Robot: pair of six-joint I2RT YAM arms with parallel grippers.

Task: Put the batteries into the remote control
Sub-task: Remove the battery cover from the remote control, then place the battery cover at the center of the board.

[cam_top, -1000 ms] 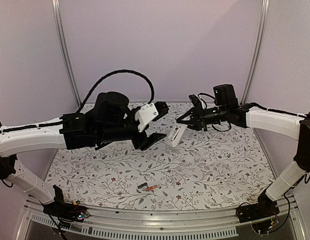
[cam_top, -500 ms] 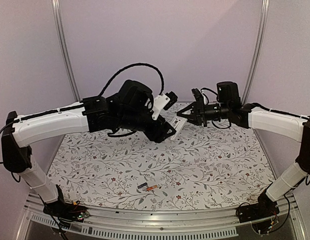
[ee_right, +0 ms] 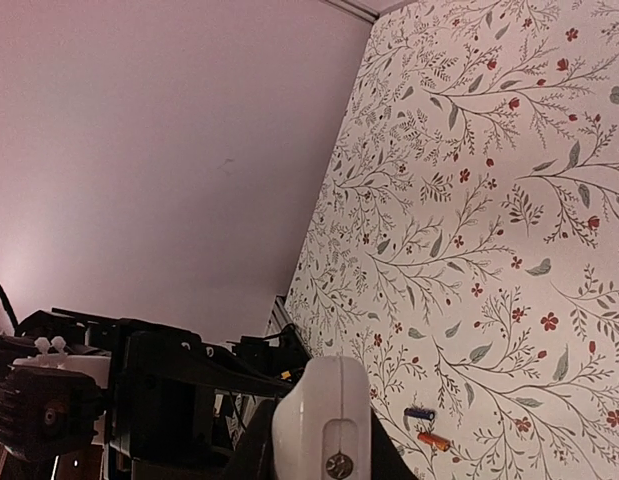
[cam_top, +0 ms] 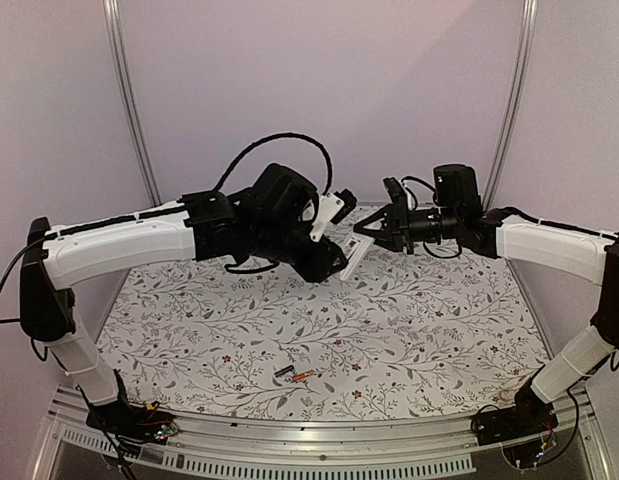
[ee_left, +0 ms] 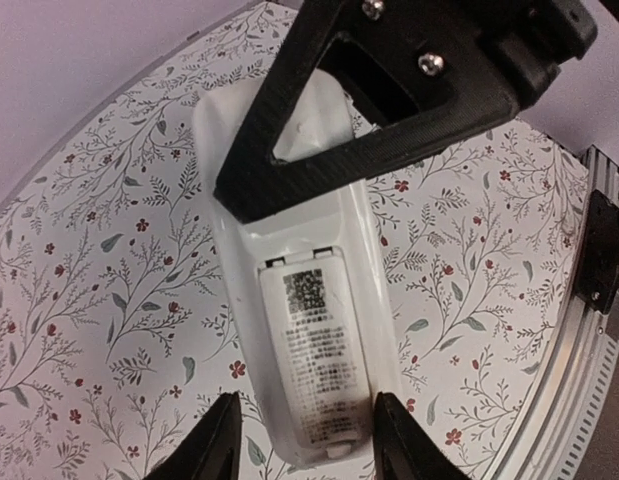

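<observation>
My right gripper point(cam_top: 369, 233) is shut on the far end of the white remote control point(cam_top: 355, 252) and holds it above the table's back. In the left wrist view the remote point(ee_left: 301, 330) shows its back, with the labelled battery cover closed. My left gripper point(ee_left: 307, 445) is open, with one finger on each side of the remote's near end and a small gap on each side. In the top view it sits at the remote's lower end point(cam_top: 339, 260). The dark battery point(cam_top: 283, 371) and the orange battery point(cam_top: 304, 376) lie side by side near the front edge. They also show in the right wrist view point(ee_right: 420, 412), point(ee_right: 434, 440).
The floral tablecloth point(cam_top: 409, 330) covers the table. A metal rail point(cam_top: 289, 455) runs along the front edge. Pale walls and two metal posts point(cam_top: 129, 100) enclose the back. The left arm point(ee_right: 89, 395) fills the lower left of the right wrist view.
My left arm has swung right and back towards the remote, and its open jaws now straddle the near end. My right gripper raised the remote slightly and still holds it.
</observation>
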